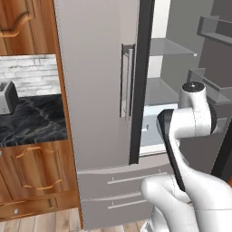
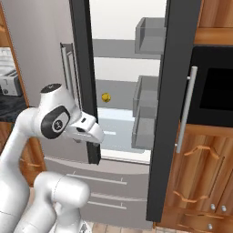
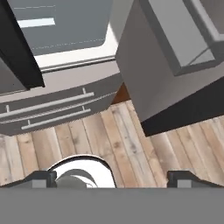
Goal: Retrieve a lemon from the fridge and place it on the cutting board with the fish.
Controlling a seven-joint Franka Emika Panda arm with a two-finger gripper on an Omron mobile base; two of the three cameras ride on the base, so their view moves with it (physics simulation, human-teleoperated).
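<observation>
Fridge (image 2: 45,54) is my landmark: tall, flat light-grey panels, dark centre seam, vertical metal bar handles. Its right door (image 2: 170,113) is swung wide open, dark edge facing out, with boxy grey bins (image 2: 148,29) stacked on the inner face. Left door (image 1: 93,81) is shut. Two lower drawers (image 1: 122,190) under the doors, each with a thin horizontal bar pull.

Lemon (image 2: 106,97): small, round, bright yellow, sitting on a grey inner shelf of the fridge, toward the left of the open compartment near the centre seam. Nothing touching it.

My pincer (image 3: 111,179) is released, jaws spread full; the two dark finger tips (image 3: 41,178) sit far apart with nothing between them. It points down in front of the fridge, at the drawers and the pale wood-plank floor (image 3: 131,144) below them. My hand is low, outside the compartment, well apart from the lemon.

Left of the fridge: black marble counter (image 1: 31,122), veined and glossy, with a boxy silver toaster (image 1: 7,97) against a white brick wall (image 1: 31,72). Orange-brown wood cabinets (image 1: 31,174) with curved handles under the counter. Right of the fridge: a dark oven (image 2: 214,86) set in the same wood.
</observation>
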